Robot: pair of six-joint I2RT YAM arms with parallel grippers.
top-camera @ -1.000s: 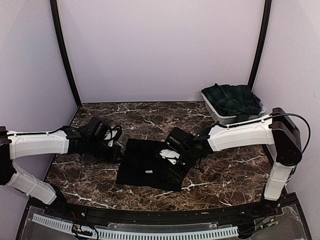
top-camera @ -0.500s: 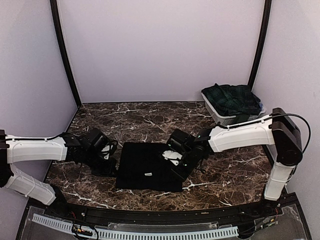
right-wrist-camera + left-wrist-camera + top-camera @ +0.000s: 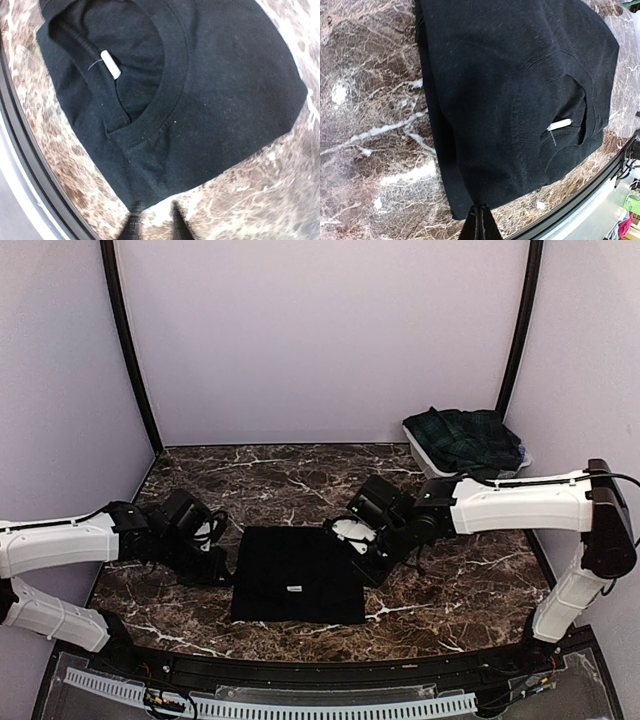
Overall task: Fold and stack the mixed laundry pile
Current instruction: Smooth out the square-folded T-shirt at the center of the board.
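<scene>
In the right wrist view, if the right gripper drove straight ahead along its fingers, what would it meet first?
The black T-shirt: its folded edge lies just ahead of the right gripper. Its height above the shirt is unclear, so it might skim over.

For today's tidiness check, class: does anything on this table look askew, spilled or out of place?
Nothing is spilled or damaged. The black shirt lies folded square on the table, with only its small white tag showing at the collar. The tartan skirt sits crumpled in the white basket, not yet folded.
</scene>
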